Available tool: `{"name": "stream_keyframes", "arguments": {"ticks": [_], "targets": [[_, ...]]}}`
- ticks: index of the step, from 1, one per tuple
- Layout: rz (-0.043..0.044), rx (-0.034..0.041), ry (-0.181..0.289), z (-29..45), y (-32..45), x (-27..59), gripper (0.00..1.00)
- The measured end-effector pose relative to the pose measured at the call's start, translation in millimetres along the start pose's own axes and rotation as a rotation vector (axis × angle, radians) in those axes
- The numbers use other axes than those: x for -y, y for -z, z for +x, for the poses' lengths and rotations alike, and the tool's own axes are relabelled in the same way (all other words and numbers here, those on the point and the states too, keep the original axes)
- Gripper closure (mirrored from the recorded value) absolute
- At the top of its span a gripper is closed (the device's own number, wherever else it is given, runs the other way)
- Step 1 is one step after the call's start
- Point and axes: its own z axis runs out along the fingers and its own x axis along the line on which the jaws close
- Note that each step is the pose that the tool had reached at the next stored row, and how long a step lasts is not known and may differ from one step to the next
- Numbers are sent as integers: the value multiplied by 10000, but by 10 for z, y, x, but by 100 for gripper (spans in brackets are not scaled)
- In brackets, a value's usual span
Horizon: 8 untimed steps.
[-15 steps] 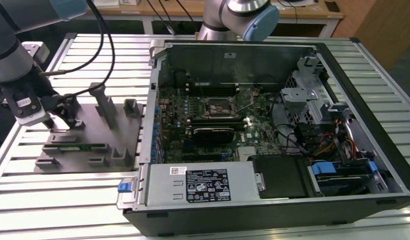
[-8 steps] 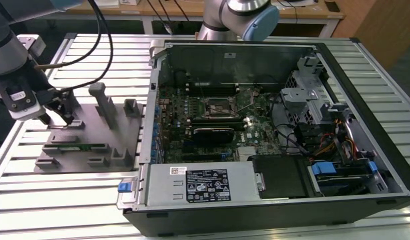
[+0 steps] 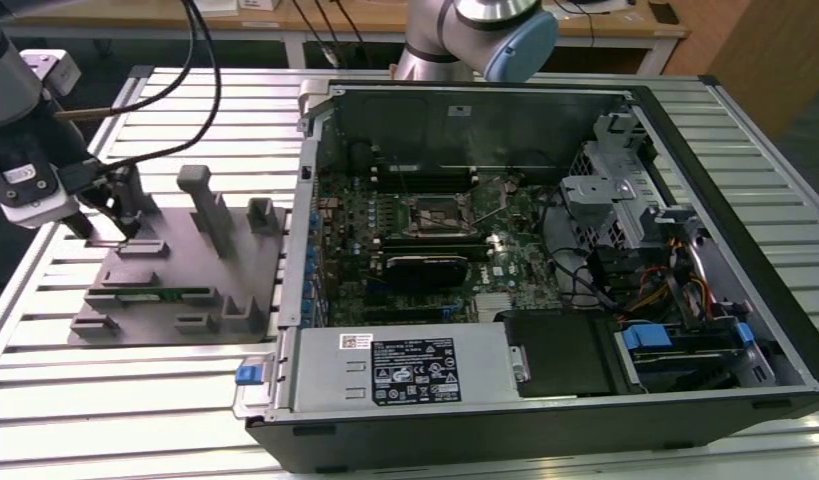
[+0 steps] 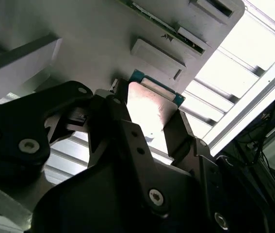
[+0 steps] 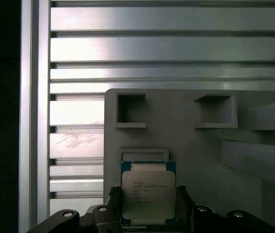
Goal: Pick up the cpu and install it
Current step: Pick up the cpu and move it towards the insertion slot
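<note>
While the gripper (image 5: 149, 200) is closed narrowly onto two opposite edges of the cpu (image 5: 148, 190), the chip is held flat and lid uppermost just above its shallow pocket (image 5: 144, 154) in the grey parts tray (image 5: 195, 145), probably so its contacts are spared. Beside the tray, the open computer case (image 3: 516, 250) is set on the slatted surface (image 3: 156, 400).

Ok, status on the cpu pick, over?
Gripper shut on cpu, fingers on two opposite edges. Cpu at grey tray, exterior view's left of the open case. Tall tray post stands between gripper and case.
</note>
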Motion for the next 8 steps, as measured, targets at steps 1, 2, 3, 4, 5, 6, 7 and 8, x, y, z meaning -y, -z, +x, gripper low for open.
{"name": "stream_keyframes", "arguments": {"ticks": [1,2,3,4,5,6,7,8], "targets": [[1,0,0,0,23,-1,46],[0,1,0,-1,47,-3,46],[0,3,1,-2,70,-4,46],[0,6,1,-2,94,-5,46],[0,7,1,-3,118,-7,46],[0,8,0,-3,144,-8,46],[0,9,1,-4,172,-10,46],[0,12,1,-5,198,-12,46]]}}
